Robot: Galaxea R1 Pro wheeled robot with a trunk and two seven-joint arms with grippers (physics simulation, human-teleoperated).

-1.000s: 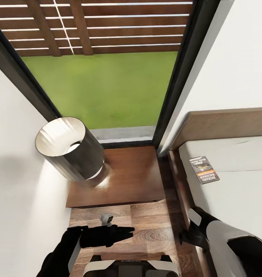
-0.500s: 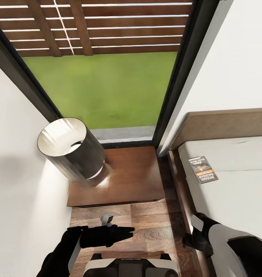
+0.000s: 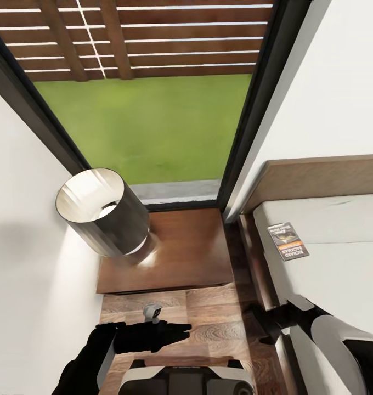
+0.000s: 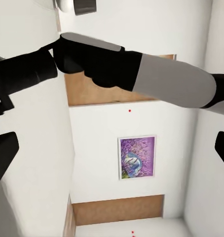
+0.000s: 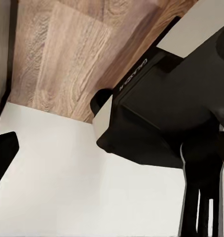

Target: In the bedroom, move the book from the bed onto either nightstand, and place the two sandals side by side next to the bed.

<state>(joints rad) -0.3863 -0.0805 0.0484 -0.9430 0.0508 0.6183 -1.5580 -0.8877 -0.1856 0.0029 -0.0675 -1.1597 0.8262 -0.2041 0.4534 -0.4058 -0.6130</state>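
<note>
head view: the right gripper (image 3: 263,323) hangs low by the bed (image 3: 340,263) frame, its jaws unreadable. the book (image 3: 288,241) lies ahead of it on the mattress, untouched, nightstand (image 3: 181,258) to its left. fetching the book is the step in hand; next, raise and reach forward.

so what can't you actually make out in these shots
- Book on the bed, head view: cover lettering too small to read.
- Right gripper, head view: dark against the dark bed frame, so its state is unclear.
- Nightstand, head view: the lamp hides part of its top.
</note>
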